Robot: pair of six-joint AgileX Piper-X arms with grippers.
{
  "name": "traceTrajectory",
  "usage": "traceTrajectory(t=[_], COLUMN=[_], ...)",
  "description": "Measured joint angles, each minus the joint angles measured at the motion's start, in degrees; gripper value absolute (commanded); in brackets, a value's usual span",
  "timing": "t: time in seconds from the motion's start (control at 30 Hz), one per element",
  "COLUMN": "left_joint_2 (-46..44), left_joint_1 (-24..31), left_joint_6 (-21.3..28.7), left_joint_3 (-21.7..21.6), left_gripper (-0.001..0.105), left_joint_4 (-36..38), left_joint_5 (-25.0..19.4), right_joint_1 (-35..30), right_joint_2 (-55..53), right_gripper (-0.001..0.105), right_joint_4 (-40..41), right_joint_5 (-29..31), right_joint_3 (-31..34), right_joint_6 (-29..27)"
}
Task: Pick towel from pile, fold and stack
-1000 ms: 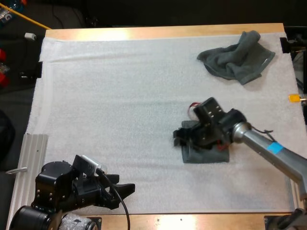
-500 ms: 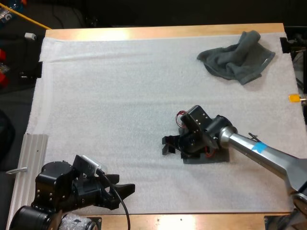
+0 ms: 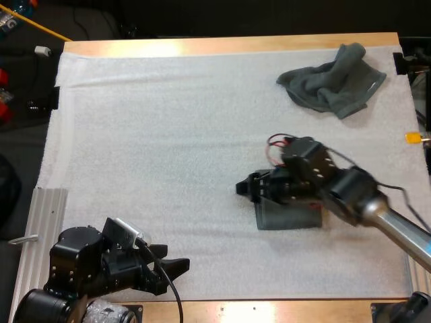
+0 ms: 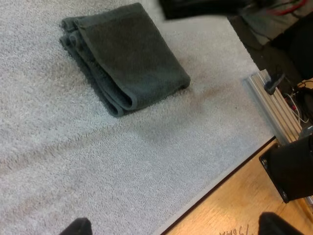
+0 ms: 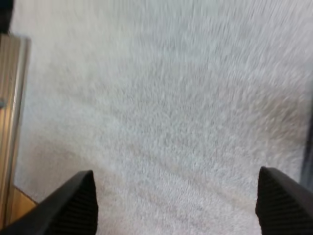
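Hovering right gripper (image 3: pixel 247 189), fingers released, beside folded towel (image 3: pixel 288 219); left gripper (image 3: pixel 174 267) likewise parted; probably needed far-right crumpled towel (image 3: pixel 330 84) next

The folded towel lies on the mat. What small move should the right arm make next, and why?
Probably lift the right gripper and draw it back to the right, to the near right edge of the mat. It stands open over bare mat at the edge of the folded towel, holding nothing.

My left arm (image 3: pixel 81 269) is black and blocky, with small screw heads. My right arm (image 3: pixel 397 225) is a silver-grey tube; its black fingers (image 5: pixel 73 203) appear ribbed.
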Motion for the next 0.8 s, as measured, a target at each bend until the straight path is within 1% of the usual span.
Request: traceTrajectory(t=[0.27,0.43,0.6,0.7,0.8], left_joint_2=[0.0,0.0,0.0,0.0,0.0], left_joint_1=[0.0,0.0,0.0,0.0,0.0], left_joint_6=[0.0,0.0,0.0,0.0,-0.41], left_joint_3=[0.0,0.0,0.0,0.0,0.0], left_gripper=[0.065,0.065,0.065,0.065,0.065], left_joint_4=[0.0,0.0,0.0,0.0,-0.14], left_joint_5=[0.0,0.0,0.0,-0.86,-3.37], right_joint_1=[0.0,0.0,0.0,0.0,0.0], right_joint_2=[-13.38,-21.2,-26.54,-28.31,-28.69], right_gripper=[0.066,0.066,0.066,0.066,0.066], right_joint_4=[12.48,20.78,28.43,32.37,34.42], right_joint_5=[10.18,14.82,18.9,21.1,22.34], right_joint_3=[0.0,0.0,0.0,0.0,0.0], right_joint_6=[-3.16,-4.11,-4.25,-4.64,-5.66])
